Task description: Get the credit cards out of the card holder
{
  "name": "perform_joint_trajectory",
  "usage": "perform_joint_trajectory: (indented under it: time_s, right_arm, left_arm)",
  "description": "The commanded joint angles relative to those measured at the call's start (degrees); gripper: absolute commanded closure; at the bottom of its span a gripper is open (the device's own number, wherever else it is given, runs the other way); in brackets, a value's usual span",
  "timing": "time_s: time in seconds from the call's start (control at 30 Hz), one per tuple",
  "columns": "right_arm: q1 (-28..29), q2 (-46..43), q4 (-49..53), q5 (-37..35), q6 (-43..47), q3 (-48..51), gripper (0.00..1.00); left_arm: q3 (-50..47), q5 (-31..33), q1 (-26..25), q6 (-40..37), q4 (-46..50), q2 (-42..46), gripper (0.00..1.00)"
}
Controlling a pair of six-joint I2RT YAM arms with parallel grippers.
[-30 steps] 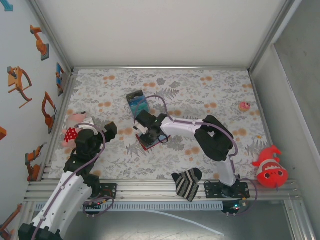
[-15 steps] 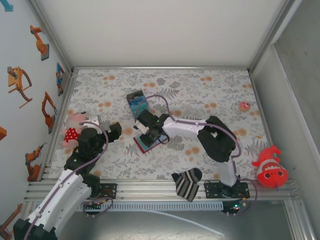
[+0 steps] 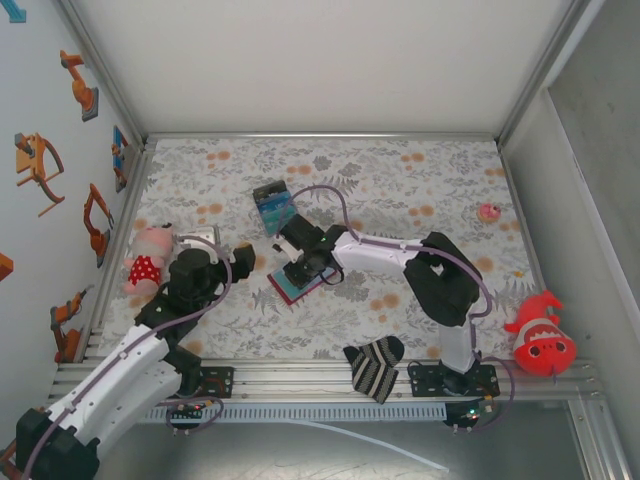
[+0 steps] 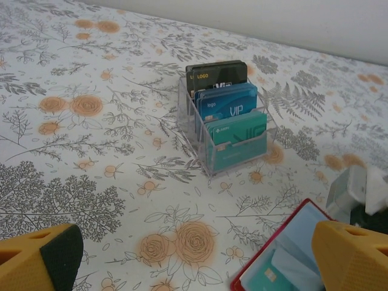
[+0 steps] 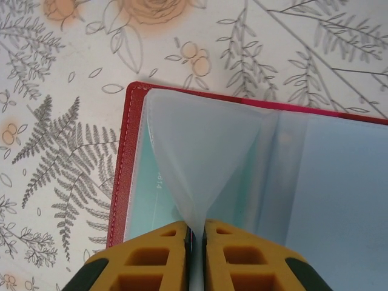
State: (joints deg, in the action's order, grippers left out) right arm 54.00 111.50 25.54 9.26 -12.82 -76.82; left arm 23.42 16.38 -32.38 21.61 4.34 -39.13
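Left gripper point(image 3: 235, 258), swung nearer the card holder point(image 3: 295, 288), gapes; right gripper point(image 5: 195, 242) pinches its sleeve point(image 5: 200, 157), credit cards point(image 5: 143, 194) seemingly next to slide out

Table point(image 3: 400, 170): flat top, grey-leaf and orange-flower print. Directly on it: a clear slotted rack point(image 3: 273, 207) left of centre toward the far side, upright, with credit cards point(image 4: 233, 106) standing in its slots (black, blue, teal). Red card holder point(image 3: 298, 285) lies open on the near side of the rack, near it but not touching, blue-grey inside up. Pink plush doll point(image 3: 148, 258) with red dotted bottoms at the left edge. Small pink round item point(image 3: 489, 212) far right, well apart from the rest. Striped sock point(image 3: 375, 367) at the near edge, partly over the rail. Red fish plush point(image 3: 540, 335) sits at the near right corner of the print.
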Motion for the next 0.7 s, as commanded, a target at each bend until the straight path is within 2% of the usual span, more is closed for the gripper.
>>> perform_joint_trajectory:
  time_s: [0.0,0.27,0.43,0.67]
  right_arm:
    - [-1.61,-2.73,-1.99,1.18,-2.90,1.46,0.88]
    - [-7.55,-5.01,-10.02,13.18,-8.61,7.10,0.92]
    - [-8.72,-5.31,-10.49,13.50,-9.12,8.26,0.92]
    - [-10.04,-5.84,-13.22,16.62,-11.11,9.81,0.94]
  left_arm:
    - [2.21,5.95,-2.75,-3.09,0.62,-2.22,0.03]
    - [3.50,11.83,-9.65,-5.82,-2.45,-11.96,0.03]
    - [2.07,10.49,-12.77,-5.65,-11.08,-20.95,0.03]
    - [4.94,12.05,-16.96,-6.75,-19.93,-35.34,0.03]
